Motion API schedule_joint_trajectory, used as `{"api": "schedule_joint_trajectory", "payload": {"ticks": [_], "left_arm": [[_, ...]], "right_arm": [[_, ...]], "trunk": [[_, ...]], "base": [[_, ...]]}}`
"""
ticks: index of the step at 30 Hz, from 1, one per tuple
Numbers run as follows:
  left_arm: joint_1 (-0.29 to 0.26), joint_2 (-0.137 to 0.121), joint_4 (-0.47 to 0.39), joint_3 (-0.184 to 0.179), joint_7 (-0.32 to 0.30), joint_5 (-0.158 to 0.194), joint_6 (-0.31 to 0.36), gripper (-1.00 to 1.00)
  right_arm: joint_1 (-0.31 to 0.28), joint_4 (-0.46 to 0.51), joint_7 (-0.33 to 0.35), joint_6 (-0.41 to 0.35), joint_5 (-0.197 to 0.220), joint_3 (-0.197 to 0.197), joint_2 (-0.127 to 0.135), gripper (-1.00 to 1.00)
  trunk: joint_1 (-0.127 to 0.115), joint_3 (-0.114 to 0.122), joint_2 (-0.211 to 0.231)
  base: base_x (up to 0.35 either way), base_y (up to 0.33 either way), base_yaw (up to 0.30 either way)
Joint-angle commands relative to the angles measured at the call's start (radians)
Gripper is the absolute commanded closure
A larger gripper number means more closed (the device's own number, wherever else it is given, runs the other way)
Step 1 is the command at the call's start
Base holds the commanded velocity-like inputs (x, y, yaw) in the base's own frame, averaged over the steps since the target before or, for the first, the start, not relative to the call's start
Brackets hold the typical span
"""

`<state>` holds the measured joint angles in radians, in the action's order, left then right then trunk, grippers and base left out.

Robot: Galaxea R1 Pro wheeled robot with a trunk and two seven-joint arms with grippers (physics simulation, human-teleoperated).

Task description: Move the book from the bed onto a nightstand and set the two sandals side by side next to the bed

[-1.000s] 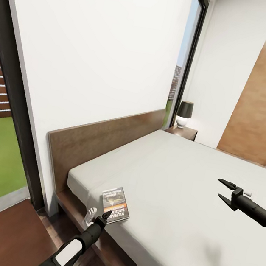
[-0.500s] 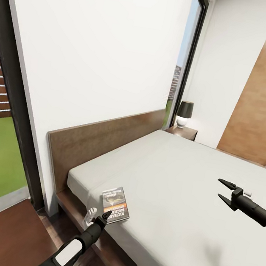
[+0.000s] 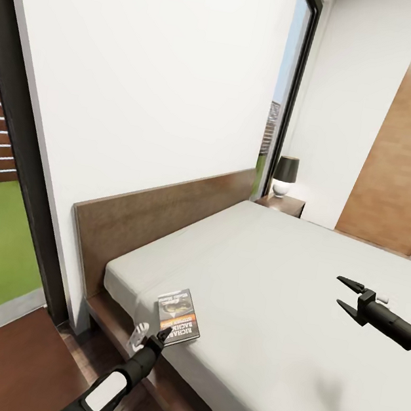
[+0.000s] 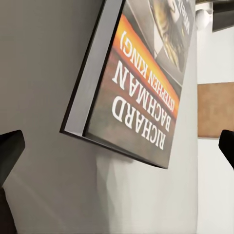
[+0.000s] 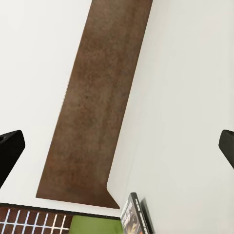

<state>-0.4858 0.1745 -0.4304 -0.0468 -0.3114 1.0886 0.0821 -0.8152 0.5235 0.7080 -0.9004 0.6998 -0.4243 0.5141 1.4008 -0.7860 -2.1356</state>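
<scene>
Book (image 3: 178,317) lies flat on the pale mattress of the bed (image 3: 298,293), at the near corner by the headboard, directly ahead of the left gripper (image 3: 159,339) and just beyond its fingertips. Left gripper, nearest the camera, reaches up from the lower edge of the head view on a black-and-white arm; its dark tips sit at the mattress edge, at or just short of the book's near edge, and whether they touch cannot be told. In the left wrist view the two fingers (image 4: 10,148) appear at opposite borders, spread wide with nothing between them, and the book (image 4: 139,83) fills the space ahead, cover up, showing an orange band and white "RICHARD BACHMAN" lettering.

Right gripper (image 3: 345,294) hangs above the middle of the mattress, well apart from the book, which lies far off to its left; its two black fingers are likewise spread and hold nothing. In the right wrist view the brown headboard (image 5: 90,107) lies ahead of this gripper, with the book (image 5: 134,217) seen small near it.

Beyond both grippers, at the far end of the headboard, a dark nightstand (image 3: 284,205) stands beside the bed and carries a small lamp (image 3: 284,176) with a dark shade. A brown wooden door (image 3: 407,144) stands in the far wall.
</scene>
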Motion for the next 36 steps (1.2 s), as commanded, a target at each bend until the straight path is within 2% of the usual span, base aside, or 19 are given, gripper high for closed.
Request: {"api": "schedule_joint_trajectory", "payload": {"ticks": [1,36], "left_arm": [[-0.001,0.000,0.002,0.000,-0.002,0.010,0.005,-1.00],[-0.001,0.000,0.017,0.003,0.008,0.010,-0.005,-1.00]], "right_arm": [[-0.001,0.000,0.004,-0.005,-0.004,-0.004,0.000,-1.00],[-0.001,0.000,0.003,-0.005,-0.005,-0.004,0.000,-1.00]], "trunk": [[0.000,-0.001,0.000],[0.000,-0.001,0.000]], "base": [[0.000,0.000,0.000],[0.000,0.000,0.000]]}}
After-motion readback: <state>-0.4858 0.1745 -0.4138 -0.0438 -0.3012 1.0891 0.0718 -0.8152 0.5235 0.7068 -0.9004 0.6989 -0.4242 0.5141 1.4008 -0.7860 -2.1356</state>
